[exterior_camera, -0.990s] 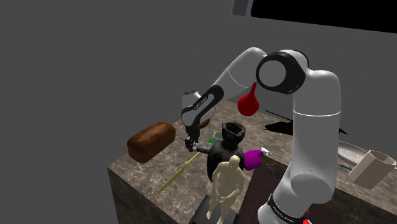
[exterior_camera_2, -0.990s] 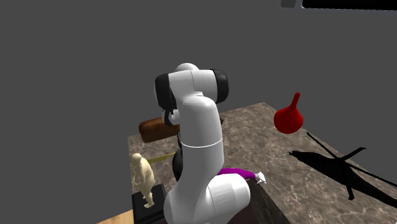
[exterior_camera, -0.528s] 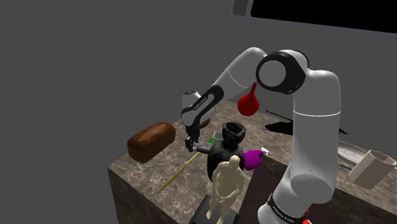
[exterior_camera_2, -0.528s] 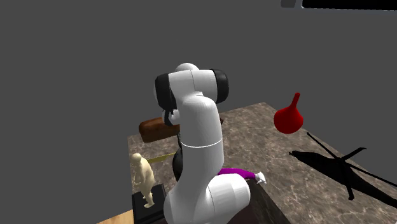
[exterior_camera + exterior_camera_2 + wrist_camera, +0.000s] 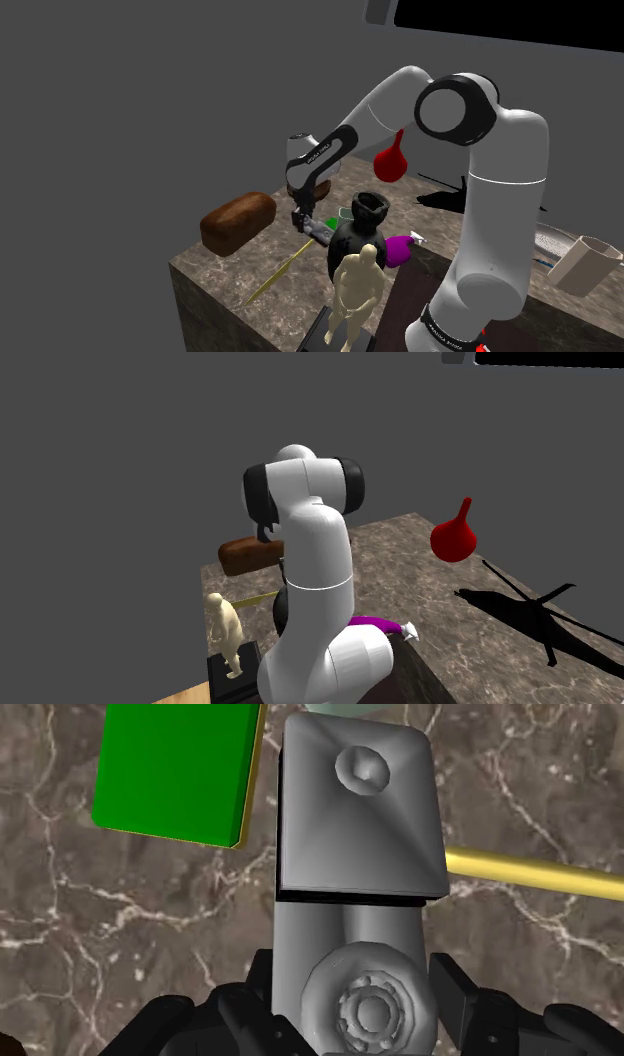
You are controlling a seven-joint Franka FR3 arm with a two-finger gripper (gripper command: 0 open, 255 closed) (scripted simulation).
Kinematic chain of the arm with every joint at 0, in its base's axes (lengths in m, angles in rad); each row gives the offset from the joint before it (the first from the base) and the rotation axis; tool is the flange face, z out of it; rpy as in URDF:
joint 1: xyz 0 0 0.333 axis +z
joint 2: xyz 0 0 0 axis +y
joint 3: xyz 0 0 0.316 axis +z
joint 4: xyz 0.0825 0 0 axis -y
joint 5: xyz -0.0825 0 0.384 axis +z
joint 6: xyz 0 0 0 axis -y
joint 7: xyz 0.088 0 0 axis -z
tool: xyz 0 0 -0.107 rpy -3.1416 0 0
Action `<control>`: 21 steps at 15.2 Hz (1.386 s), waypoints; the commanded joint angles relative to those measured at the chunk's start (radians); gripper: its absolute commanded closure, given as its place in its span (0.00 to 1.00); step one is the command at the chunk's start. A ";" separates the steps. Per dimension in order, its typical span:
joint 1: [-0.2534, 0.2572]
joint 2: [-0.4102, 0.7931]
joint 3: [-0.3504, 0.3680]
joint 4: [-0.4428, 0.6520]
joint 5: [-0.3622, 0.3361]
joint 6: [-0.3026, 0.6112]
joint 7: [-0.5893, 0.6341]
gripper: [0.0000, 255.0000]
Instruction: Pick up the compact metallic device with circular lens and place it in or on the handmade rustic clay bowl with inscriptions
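The grey metallic device point(image 5: 355, 834), a boxy body with a round lens at its near end, sits clasped between my gripper's point(image 5: 355, 999) black fingers point(image 5: 262, 989). In the shoulder view the gripper point(image 5: 303, 222) hangs just above the marble counter point(image 5: 220, 275) with the device point(image 5: 318, 232) sticking out toward a dark round pot point(image 5: 362, 228) with an open mouth. The pot stands right beside the device, on the shoulder view's right. In the second exterior view the arm point(image 5: 305, 582) hides the hand.
A brown loaf-shaped thing point(image 5: 237, 222) lies left of the gripper. Under it are a yellow rod point(image 5: 278, 272) and a green flat block point(image 5: 175, 769). A tan figurine point(image 5: 357, 290), a purple object point(image 5: 398, 248), a red bulb-shaped flask point(image 5: 391, 162) and a white cup point(image 5: 585, 262) stand around.
The arm has risen a little and the gripper has lifted slightly with the grey device still in it. Nothing else has moved.
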 commanded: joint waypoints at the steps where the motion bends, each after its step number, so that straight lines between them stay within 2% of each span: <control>1: 0.000 -0.020 -0.001 0.003 -0.001 -0.024 -0.002 1.00; 21: 0.006 -0.196 -0.004 0.072 -0.010 -0.268 -0.008 1.00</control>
